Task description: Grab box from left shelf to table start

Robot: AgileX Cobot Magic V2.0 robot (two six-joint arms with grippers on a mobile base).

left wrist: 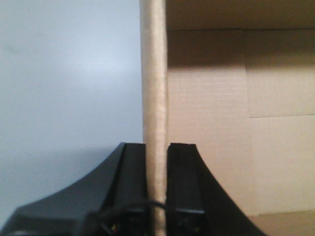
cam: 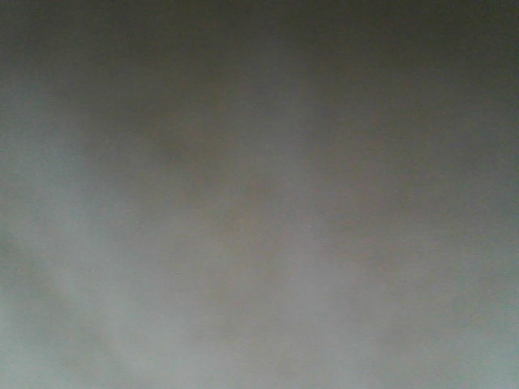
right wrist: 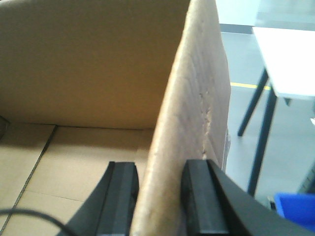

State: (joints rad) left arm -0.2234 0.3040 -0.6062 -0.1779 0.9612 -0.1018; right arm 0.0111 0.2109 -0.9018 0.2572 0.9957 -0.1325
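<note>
The box is open brown corrugated cardboard, and I see its inside in the left wrist view and in the right wrist view. My left gripper is shut on the top edge of one upright side wall, one black finger on each face. My right gripper is shut on the opposite side wall in the same way. The black printed panel is out of view. The left shelf is not in view. The front-facing view is a featureless grey blur.
In the right wrist view a white table on dark legs stands beyond the box's wall, over a grey floor with a yellow line. A blue bin sits at the lower right. A plain pale grey surface lies outside the box in the left wrist view.
</note>
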